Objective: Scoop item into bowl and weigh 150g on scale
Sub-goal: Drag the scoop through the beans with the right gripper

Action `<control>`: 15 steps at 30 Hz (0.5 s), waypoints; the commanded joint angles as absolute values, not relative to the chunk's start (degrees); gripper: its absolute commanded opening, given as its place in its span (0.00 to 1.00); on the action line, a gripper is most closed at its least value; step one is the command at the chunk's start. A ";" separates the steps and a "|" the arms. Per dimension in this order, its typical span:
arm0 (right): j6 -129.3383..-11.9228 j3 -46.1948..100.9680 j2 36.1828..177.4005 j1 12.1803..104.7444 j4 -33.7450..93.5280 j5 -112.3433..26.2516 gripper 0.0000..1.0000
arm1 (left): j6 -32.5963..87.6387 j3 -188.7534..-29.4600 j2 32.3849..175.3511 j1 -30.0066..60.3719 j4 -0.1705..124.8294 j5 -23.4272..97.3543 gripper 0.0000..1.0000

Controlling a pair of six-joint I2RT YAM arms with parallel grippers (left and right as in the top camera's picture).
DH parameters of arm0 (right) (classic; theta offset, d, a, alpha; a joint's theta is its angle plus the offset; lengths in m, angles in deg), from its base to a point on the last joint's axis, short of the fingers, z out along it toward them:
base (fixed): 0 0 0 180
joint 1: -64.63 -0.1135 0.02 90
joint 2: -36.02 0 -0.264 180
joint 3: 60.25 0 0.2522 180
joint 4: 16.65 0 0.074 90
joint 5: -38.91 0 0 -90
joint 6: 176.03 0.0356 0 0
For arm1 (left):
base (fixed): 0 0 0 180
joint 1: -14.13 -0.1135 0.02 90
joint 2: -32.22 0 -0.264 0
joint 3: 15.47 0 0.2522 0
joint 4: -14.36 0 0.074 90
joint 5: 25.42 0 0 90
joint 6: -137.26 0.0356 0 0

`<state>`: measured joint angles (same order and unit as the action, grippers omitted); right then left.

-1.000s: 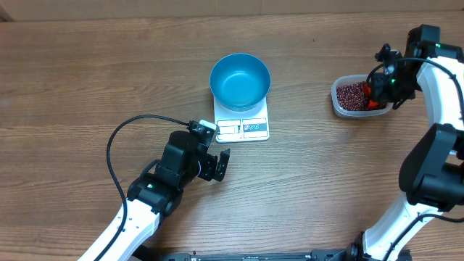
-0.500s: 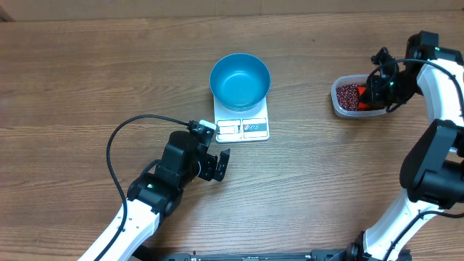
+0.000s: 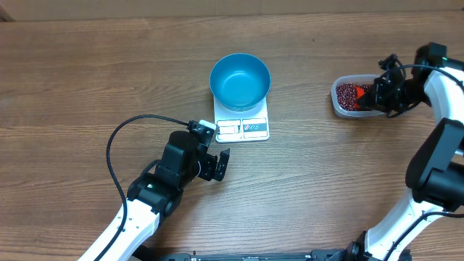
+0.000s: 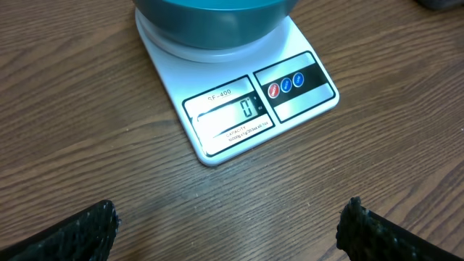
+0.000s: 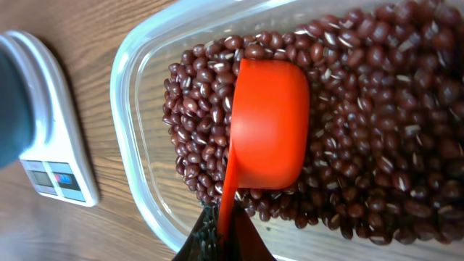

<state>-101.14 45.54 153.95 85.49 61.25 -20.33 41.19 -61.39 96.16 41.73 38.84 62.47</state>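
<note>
My right fingers (image 5: 217,243) are pinched fully shut on the thin handle of the red scoop (image 5: 268,123). In my wrist view that handle runs straight away from them, from 6 o'clock up to the cup at 12 o'clock, so the scoop's long axis is in line with my reach. The cup lies on top of the adzuki beans (image 5: 370,109), touching them, and shows me only its smooth face with no beans on it, so I judge it is not loaded yet. The beans fill the clear plastic tub (image 5: 138,87) all round the cup. Seen from overhead, the blue bowl (image 3: 240,80) lies at 9 o'clock from the tub, well apart across bare bench (image 3: 109,65). It sits on the back half of the white kitchen scale (image 3: 243,123), whose display shows zero. Any carry will therefore be a long sideways sweep toward 9 o'clock, with the cup kept level. My left fingers (image 3: 221,165) are spread as wide as they go and hold nothing. They hover over the bench just at 7 o'clock of the scale, pointing at its front panel. That arm is much nearer the bowl, but the scoop is in my right, so the right arm must do the work.
</note>
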 commanded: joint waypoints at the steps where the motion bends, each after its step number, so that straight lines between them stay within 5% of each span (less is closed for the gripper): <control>1: -99.22 43.75 155.26 86.76 61.20 -12.35 0.04 | 40.38 -61.15 96.62 41.49 38.73 63.10 1.00; 15: -93.71 38.54 155.37 87.54 56.72 -7.32 0.04 | 40.38 -61.15 96.62 41.49 38.76 63.10 1.00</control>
